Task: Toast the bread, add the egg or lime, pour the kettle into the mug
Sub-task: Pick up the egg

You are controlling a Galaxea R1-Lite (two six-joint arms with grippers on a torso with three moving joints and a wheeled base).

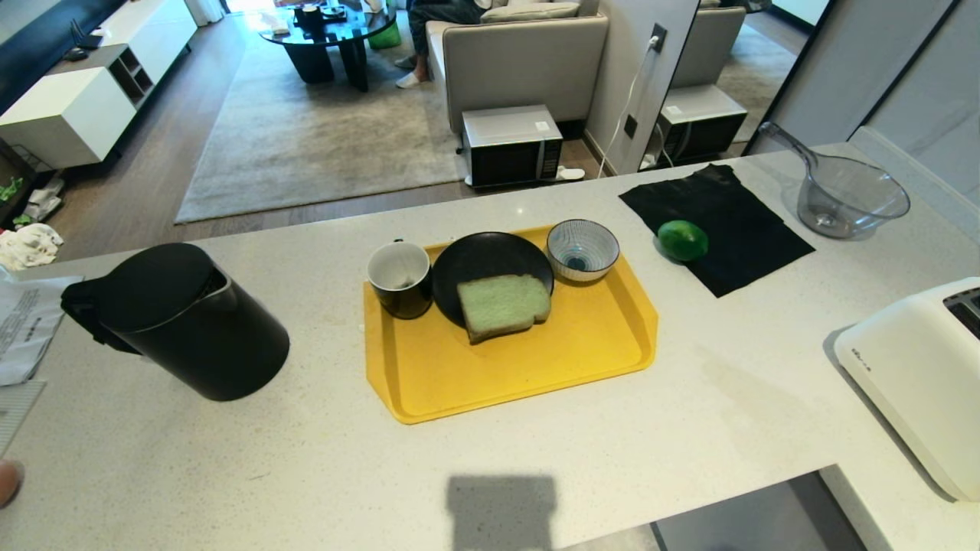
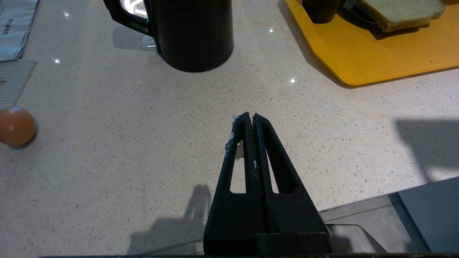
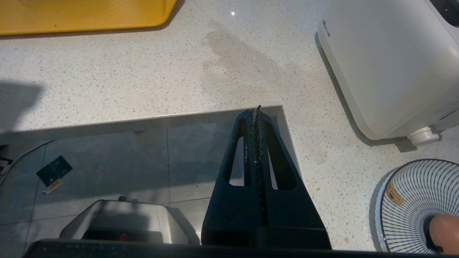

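Observation:
The pale green bread [image 1: 503,306] lies on a black plate [image 1: 490,256] on the yellow tray [image 1: 536,367]. The black mug [image 1: 400,277] stands at the tray's left. The black kettle [image 1: 180,321] stands on the counter, far left. On a black cloth [image 1: 735,229] at the right rests the lime [image 1: 682,239]. An orange egg [image 2: 16,126] lies on the counter left of the kettle. Another pinkish egg [image 3: 444,229] sits in a striped dish [image 3: 412,200]. My left gripper [image 2: 250,116] hangs shut and empty over the counter before the kettle [image 2: 195,32]. My right gripper [image 3: 255,110] is shut and empty at the counter's front edge.
A white toaster [image 1: 919,367] stands at the right edge, close to my right gripper. A blue-striped bowl [image 1: 583,249] sits on the tray's far corner. A clear handled bowl [image 1: 850,195] is at the back right and papers [image 1: 27,321] lie at the far left.

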